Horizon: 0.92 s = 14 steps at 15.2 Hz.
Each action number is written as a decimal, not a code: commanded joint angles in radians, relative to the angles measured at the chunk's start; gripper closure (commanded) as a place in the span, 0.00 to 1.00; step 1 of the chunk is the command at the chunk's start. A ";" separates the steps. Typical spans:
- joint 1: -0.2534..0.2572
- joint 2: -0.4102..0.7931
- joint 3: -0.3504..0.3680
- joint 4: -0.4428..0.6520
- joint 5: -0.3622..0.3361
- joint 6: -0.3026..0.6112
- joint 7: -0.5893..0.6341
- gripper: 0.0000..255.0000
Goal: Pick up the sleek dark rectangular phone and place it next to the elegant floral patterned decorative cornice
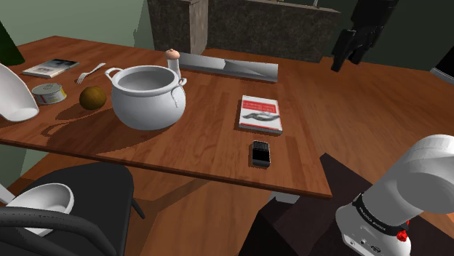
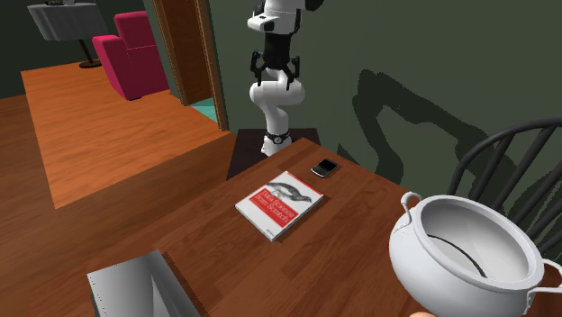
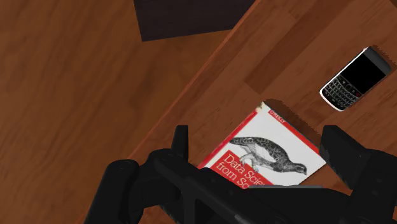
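Raised high from the stand on the white, dark-jointed arm, the black gripper [image 1: 351, 52] at the shoulder view's far right, well above the wooden table [image 1: 196, 142]. Pointed downward, over the table's edge and a corner of the book in the wrist view. Fingers [image 3: 180, 145] spread wide, clasping nothing.

Down on the glossy reddish-brown planks, near the table edge by the stand: the phone [image 1: 260, 153], a small flat dark rectangle with rounded corners, a black screen and a tiny keypad, lying flat. Just beyond it, close but not touching: a thin white paperback book [image 1: 260, 113] with a red band and a bird drawing on its cover. Farther still, along the far table edge: the cornice [image 1: 229, 68], a long plain grey moulding with an angled profile, well apart from the phone. At the shoulder view's left of the book: a smooth, round white pot [image 1: 145, 96], open-topped, with two looped handles.
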 commanded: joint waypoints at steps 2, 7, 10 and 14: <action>-0.001 -0.008 0.017 -0.031 0.014 0.021 0.034 0.00; -0.003 -0.026 0.105 -0.166 0.089 0.132 0.203 0.00; -0.001 -0.015 0.164 -0.231 0.136 0.207 0.304 0.00; 0.001 0.028 0.247 -0.297 0.198 0.317 0.437 0.00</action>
